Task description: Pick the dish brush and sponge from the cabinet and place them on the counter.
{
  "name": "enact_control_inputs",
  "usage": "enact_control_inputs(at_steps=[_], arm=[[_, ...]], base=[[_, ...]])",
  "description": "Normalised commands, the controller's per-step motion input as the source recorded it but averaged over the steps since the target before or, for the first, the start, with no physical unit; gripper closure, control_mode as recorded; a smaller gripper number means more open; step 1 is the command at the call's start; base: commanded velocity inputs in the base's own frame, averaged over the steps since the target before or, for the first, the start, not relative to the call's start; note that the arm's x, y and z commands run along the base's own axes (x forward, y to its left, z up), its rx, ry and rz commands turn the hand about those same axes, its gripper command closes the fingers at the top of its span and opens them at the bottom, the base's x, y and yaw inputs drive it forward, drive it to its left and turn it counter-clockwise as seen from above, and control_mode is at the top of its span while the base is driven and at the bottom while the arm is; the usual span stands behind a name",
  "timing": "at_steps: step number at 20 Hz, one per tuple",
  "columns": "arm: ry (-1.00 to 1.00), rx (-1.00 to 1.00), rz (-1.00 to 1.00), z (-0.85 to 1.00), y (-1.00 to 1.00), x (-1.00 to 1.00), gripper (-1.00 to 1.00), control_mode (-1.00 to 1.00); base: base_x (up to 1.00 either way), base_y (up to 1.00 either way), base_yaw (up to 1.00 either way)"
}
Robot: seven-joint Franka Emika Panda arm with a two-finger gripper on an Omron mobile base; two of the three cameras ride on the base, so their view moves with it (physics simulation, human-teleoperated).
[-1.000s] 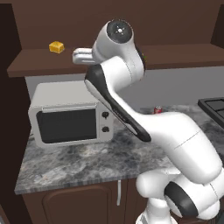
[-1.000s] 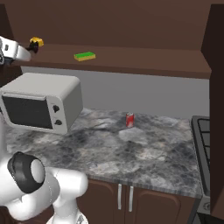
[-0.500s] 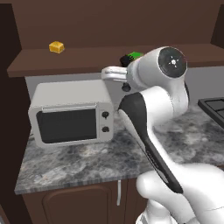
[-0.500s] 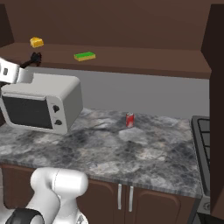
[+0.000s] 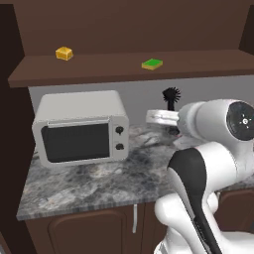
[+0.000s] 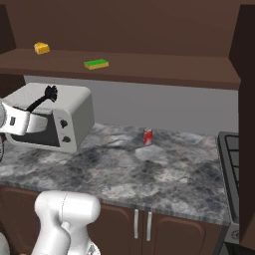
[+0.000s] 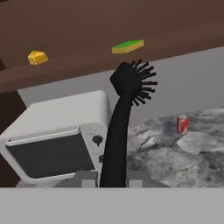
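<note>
Holding black long-handled dish brush (image 7: 123, 122) upright, two-finger gripper (image 6: 34, 107) clenched on its handle.
Grey mottled stone counter (image 6: 149, 169) lies directly below, right of the white microwave (image 6: 60, 119).

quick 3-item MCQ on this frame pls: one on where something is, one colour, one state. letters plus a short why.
1. Where is the sponge?
A. on the cabinet shelf
B. on the counter
C. on top of the microwave

2. What colour is the small can on the counter?
A. blue
B. red
C. yellow

3. What is the gripper doing?
A. open and empty
B. shut on the sponge
C. shut on the dish brush

Key: 1 A, the green pad lies on the brown shelf. 2 B, the can reads red in the right base and hand views. 3 C, the black handle rises from between the fingertips, bristles up.
</note>
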Motion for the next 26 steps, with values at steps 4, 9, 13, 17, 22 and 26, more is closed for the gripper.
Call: enact_control_inputs(at_steps=[4, 9, 13, 17, 22, 26], arm=[[0.03, 0.0, -0.05, -0.43, -0.53, -0.46, 1.0, -1.0], [0.0, 0.0, -0.01, -0.29, -0.51, -0.18, 1.0, -1.0], [0.0, 0.0, 0.03, -0.19, -0.36, 0.05, 1.0, -1.0], [0.03, 0.0, 0.04, -0.47, -0.31, 0.22, 1.0, -1.0], [0.04, 0.0, 0.01, -0.58, -0.28, 0.44, 1.0, -1.0], [0.04, -0.02, 0.0, -0.63, -0.2, 0.48, 1.0, -1.0]], base=[[0.0, 0.0, 0.0], [0.0, 0.0, 0.0], [0.0, 0.0, 0.0], [0.0, 0.0, 0.0], [0.0, 0.0, 0.0], [0.0, 0.0, 0.0]])
